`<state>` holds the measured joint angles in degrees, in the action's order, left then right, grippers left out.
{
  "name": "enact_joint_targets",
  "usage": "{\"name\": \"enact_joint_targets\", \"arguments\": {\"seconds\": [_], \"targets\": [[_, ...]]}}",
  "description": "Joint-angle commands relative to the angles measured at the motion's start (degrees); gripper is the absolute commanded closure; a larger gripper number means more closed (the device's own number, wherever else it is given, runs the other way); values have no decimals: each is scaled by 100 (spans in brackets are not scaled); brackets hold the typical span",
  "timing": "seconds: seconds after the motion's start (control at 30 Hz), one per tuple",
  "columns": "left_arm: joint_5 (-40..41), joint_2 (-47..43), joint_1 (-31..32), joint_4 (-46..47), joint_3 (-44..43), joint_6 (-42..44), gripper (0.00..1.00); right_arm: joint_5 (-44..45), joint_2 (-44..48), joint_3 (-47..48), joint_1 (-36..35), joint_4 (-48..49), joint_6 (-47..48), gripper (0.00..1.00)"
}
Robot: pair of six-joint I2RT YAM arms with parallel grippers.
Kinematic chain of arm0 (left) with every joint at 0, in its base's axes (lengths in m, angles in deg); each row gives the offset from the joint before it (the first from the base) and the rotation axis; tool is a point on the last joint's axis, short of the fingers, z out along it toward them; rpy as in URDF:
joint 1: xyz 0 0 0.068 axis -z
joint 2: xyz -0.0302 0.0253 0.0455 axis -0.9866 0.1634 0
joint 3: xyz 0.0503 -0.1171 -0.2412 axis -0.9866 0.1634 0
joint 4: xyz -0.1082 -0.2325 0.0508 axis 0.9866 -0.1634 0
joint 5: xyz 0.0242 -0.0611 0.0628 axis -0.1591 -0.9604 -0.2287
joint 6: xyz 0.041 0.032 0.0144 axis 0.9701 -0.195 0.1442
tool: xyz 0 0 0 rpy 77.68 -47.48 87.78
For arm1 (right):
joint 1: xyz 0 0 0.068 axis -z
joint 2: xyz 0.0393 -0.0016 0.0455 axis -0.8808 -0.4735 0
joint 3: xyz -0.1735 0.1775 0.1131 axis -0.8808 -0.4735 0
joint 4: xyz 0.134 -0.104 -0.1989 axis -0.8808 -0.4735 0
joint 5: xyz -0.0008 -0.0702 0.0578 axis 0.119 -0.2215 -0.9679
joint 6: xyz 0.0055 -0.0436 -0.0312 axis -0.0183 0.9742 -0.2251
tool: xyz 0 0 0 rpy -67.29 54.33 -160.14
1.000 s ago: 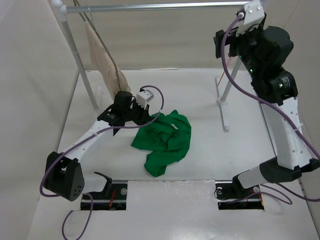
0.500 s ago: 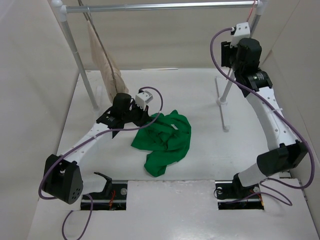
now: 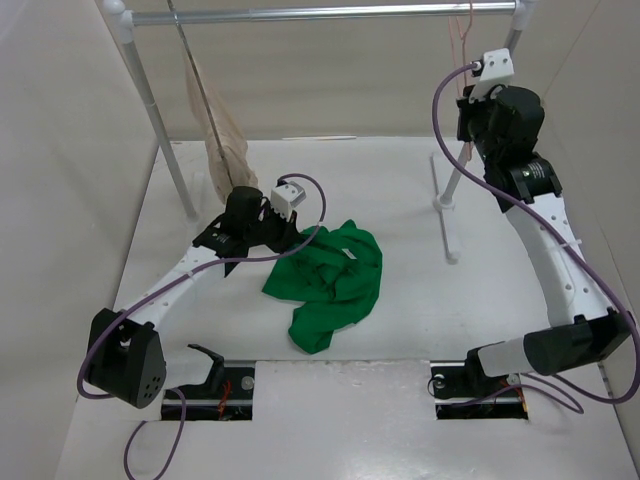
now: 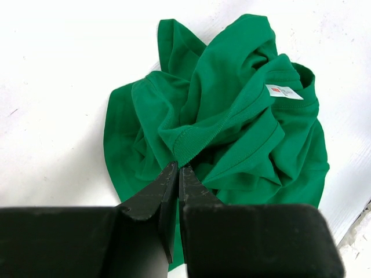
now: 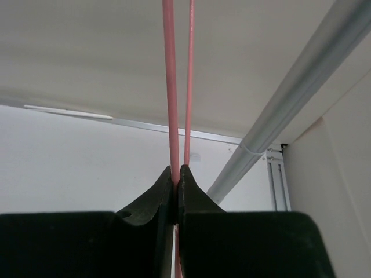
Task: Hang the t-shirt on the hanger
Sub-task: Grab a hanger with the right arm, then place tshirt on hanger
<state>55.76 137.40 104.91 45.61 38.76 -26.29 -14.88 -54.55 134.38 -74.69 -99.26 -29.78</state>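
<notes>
The bright green t-shirt (image 3: 330, 275) lies crumpled on the white table, its white tag (image 4: 284, 92) facing up. My left gripper (image 3: 290, 237) sits low at the shirt's left edge. Its jaws (image 4: 177, 168) are shut, with a raised hem fold of the t-shirt (image 4: 232, 116) meeting the tips. The pale pink hanger (image 3: 462, 40) hangs from the rail at the far right. My right gripper (image 3: 467, 98) is raised just below it. In the right wrist view its jaws (image 5: 176, 169) are shut on one of the hanger's two pink wires (image 5: 170, 87).
A metal rail (image 3: 330, 13) spans the back on two posts, left (image 3: 160, 125) and right (image 3: 455, 180), the right one with a foot on the table. A beige cloth on a grey hanger (image 3: 222, 140) hangs at the left. The right post runs close beside my right gripper.
My right arm shifted under the rail and its jaws went from open to shut on the pink hanger wire. The beige cloth swung slightly. The left arm and the t-shirt stayed still.
</notes>
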Motion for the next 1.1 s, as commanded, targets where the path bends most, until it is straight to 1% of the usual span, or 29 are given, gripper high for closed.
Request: {"name": "enact_joint_targets", "arguments": {"seconds": [0.0,0.07,0.1,0.13,0.17,0.2,0.23,0.33,0.37,0.4,0.47,0.5,0.57,0.63,0.73,0.83,1.07], "targets": [[-39,-168,12,200,34,-58,100,-950,135,274,56,235,249,100],[-39,-168,12,252,34,-58,100,-1617,64,529,56,235,627,100],[-39,-168,12,253,34,-58,100,-2343,-23,626,56,235,724,100],[-39,-168,12,253,34,-58,100,-2698,-111,722,56,148,812,100],[-39,-168,12,253,34,-110,100,-3041,-112,871,56,43,987,100],[-39,-168,12,253,34,-111,100,-3784,-181,873,-23,-89,1093,100],[39,-168,12,253,-18,-111,100,-4096,-182,873,-23,-403,1181,100],[198,-168,12,253,-19,-172,100,-4748,63,242,-129,-1071,1454,100],[277,-168,12,253,-19,-242,100,-4811,369,-378,-198,-1231,1507,100],[278,-168,12,253,-19,-243,100,-4811,555,-732,-260,-1233,1507,100],[348,-106,12,253,-19,-313,100,-5083,906,-1392,-322,-1399,1507,100],[444,-54,12,253,-88,-400,100,-5084,1204,-1917,-400,-1539,1507,100],[567,17,12,253,-167,-453,100,-4779,1452,-2316,-480,-2117,1455,100],[620,139,12,253,-247,-454,100,-4688,1795,-2859,-533,-2348,1350,100],[690,201,12,192,-361,-506,100,-4636,2216,-3257,-533,-2717,1183,100],[691,254,12,191,-361,-568,100,-4636,2550,-3337,-594,-3113,1033,100],[691,307,12,244,-414,-560,100,-4372,2885,-3522,-700,-3632,927,100]]}}
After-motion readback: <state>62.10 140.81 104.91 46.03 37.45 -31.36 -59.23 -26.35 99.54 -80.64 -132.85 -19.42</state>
